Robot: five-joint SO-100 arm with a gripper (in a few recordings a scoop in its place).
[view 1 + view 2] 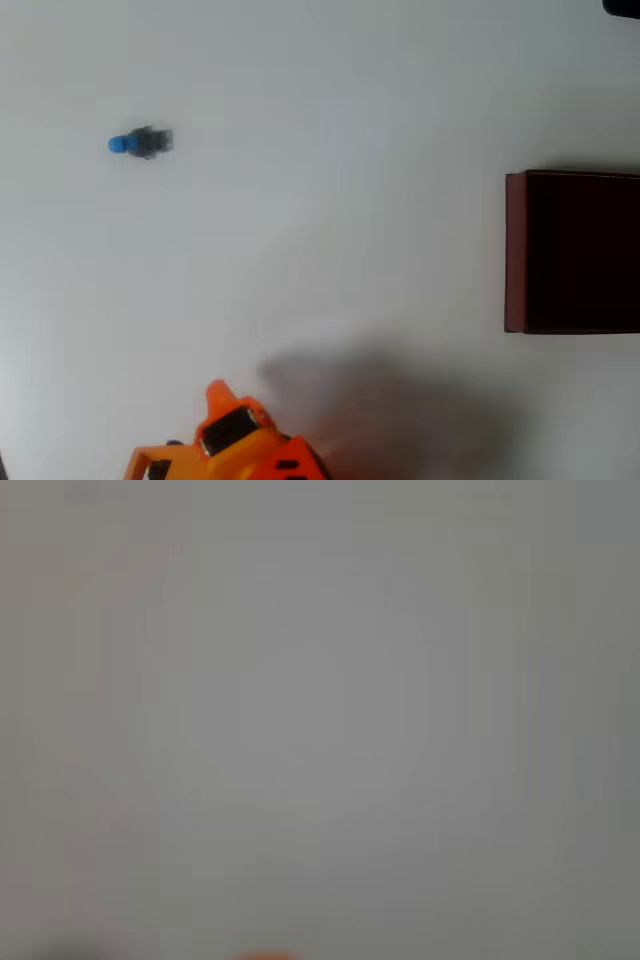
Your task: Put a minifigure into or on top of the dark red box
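The minifigure (141, 143) lies untouched, well apart from the dark red box (515, 250); whether the orange gripper (218, 398) is released or clenched cannot be told.

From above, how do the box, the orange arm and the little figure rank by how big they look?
Largest to smallest in the overhead view:
1. Box, though the picture's right edge cuts it off.
2. Arm, partly cut off at the bottom and possibly nearer the camera, so its place against the box is unsure.
3. Minifigure, clearly smallest.
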